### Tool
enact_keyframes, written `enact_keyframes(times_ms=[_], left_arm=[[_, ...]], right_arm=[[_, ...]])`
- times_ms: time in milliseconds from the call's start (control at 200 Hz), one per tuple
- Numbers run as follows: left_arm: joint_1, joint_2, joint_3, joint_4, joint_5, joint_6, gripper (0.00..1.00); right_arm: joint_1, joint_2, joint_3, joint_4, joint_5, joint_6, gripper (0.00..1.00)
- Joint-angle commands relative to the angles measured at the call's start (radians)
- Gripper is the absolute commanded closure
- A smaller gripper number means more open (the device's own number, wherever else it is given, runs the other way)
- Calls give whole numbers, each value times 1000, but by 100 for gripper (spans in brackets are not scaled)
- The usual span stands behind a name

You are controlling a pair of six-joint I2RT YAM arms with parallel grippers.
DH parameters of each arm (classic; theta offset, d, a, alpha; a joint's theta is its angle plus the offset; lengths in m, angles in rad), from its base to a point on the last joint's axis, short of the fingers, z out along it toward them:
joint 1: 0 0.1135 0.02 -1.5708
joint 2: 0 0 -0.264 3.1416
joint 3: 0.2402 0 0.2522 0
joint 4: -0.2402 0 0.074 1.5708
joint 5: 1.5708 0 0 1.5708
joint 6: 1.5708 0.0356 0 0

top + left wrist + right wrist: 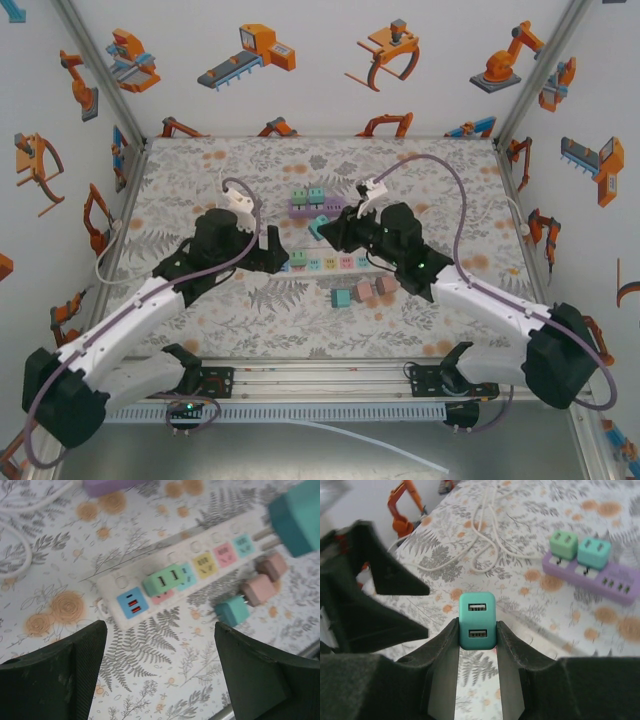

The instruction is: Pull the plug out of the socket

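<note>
Plug: the teal plug [477,621], with two USB ports on its face, is held above the desk [200,200]; from the left wrist its prongs are bare and clear of the outlets.
Right claw: the right claw [477,628] is narrowed on the teal plug, with one finger against each side.
Socket: the white socket strip [195,547] lies flat on the desk with a row of coloured outlets. A green plug [162,580] sits in it next to the blue outlet.
Left claw: the left claw [160,625] is spread wide and holds nothing, hovering over the strip's blue end.
Loose plugs: three loose plugs [232,611] (one teal, two pinkish) lie on the desk just beside the strip.
Purple strip: the purple strip [590,572] lies farther back, with a pair of plugs [563,544] seated side by side, one green and one teal.
Cable: a white cable [480,545] loops across the desk near the purple strip.
</note>
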State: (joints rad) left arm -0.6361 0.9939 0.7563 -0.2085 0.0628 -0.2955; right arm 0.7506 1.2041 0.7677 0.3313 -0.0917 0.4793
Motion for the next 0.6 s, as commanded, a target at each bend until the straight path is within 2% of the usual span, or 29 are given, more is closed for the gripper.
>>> enact_keyframes(times_ms=[0, 180, 360, 451, 596], left_arm=[[-28, -106, -10, -65, 87, 71, 18], [-73, -225, 55, -215, 123, 170, 17], [-177, -239, 139, -397, 212, 414, 11], [-236, -235, 156, -484, 174, 532, 11], [-290, -247, 141, -537, 111, 649, 8]], right_arm=[[40, -49, -4, -180, 273, 307, 100], [180, -106, -92, -153, 483, 474, 100], [329, -67, -154, -86, 645, 604, 100], [393, -22, -155, -72, 703, 635, 100], [466, 61, -139, -65, 761, 662, 100]])
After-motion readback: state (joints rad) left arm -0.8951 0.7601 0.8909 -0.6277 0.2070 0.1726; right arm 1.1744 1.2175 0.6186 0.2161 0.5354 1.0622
